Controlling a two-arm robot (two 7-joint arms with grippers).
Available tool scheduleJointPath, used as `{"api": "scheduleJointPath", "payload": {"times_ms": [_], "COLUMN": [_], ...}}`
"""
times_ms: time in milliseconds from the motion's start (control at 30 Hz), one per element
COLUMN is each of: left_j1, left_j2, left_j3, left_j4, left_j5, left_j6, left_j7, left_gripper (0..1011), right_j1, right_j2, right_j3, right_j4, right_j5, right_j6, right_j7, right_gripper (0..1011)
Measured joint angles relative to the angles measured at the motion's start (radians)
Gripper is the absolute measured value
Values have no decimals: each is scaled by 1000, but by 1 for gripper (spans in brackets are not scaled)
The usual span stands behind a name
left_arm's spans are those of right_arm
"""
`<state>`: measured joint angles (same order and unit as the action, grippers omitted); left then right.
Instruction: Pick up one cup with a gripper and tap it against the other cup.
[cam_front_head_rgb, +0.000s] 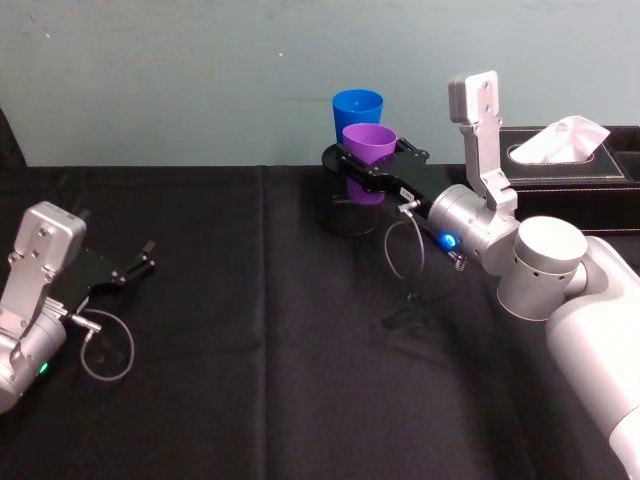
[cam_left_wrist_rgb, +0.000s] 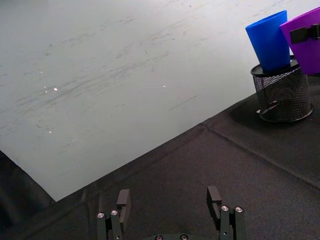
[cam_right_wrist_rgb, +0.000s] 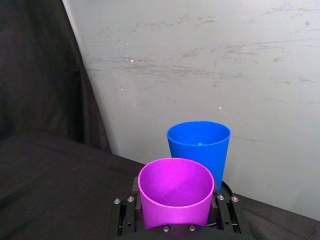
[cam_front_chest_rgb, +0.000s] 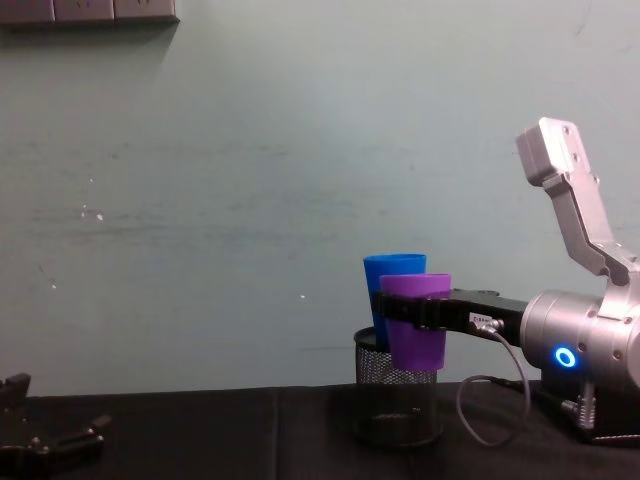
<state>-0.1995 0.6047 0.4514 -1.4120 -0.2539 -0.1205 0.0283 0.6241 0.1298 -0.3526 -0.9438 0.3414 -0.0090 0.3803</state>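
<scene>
We find the desk (cam_front_head_rgb: 250, 400), draped in black cloth, running from the near edge to the pale wall at the far side. At the far right stands a black tissue box (cam_front_head_rgb: 570, 155), well apart from the work.

The right arm reaches toward the far centre. Its right claw (cam_front_head_rgb: 372, 168) is closed around the purple cup (cam_front_head_rgb: 368, 150), gripping it partway down the body and holding it clear of the desk, upright so far as we can judge. The left claw (cam_front_head_rgb: 135, 265) rests low at the near left with its fingers spread and nothing between them.

The blue cup (cam_front_head_rgb: 357, 108) stands just beyond the purple one, seated in a black mesh pen holder (cam_front_chest_rgb: 398, 400). In the chest view the two cups overlap; we cannot tell whether they are touching or just short of it.

Risks noted:
- The blue cup is light, tall and perched in the holder, not on the desk. We judge that a firm tap could tip it out or topple the holder.
- The purple cup hangs just in front of the holder; any drop in height could snag it on the mesh.
- The cup wall is smooth and tapered; a jolt on contact may let it slide in the grip.
</scene>
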Motion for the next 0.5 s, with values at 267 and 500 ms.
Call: {"api": "scheduleJointPath", "payload": {"times_ms": [267,500], "left_j1": [0,0], "left_j2": [0,0], "left_j3": [0,0], "left_j4": [0,0], "left_j5": [0,0], "left_j6": [0,0], "left_j7": [0,0], "left_gripper": [1000,1000], "right_j1": [-15,-100], "right_j2": [5,46], "right_j3": [0,-6], "right_j4": [-17,-106], "right_j5": [-3,-17], "right_j6": [0,9], "right_j7": [5,12], "right_gripper": [733,733]}}
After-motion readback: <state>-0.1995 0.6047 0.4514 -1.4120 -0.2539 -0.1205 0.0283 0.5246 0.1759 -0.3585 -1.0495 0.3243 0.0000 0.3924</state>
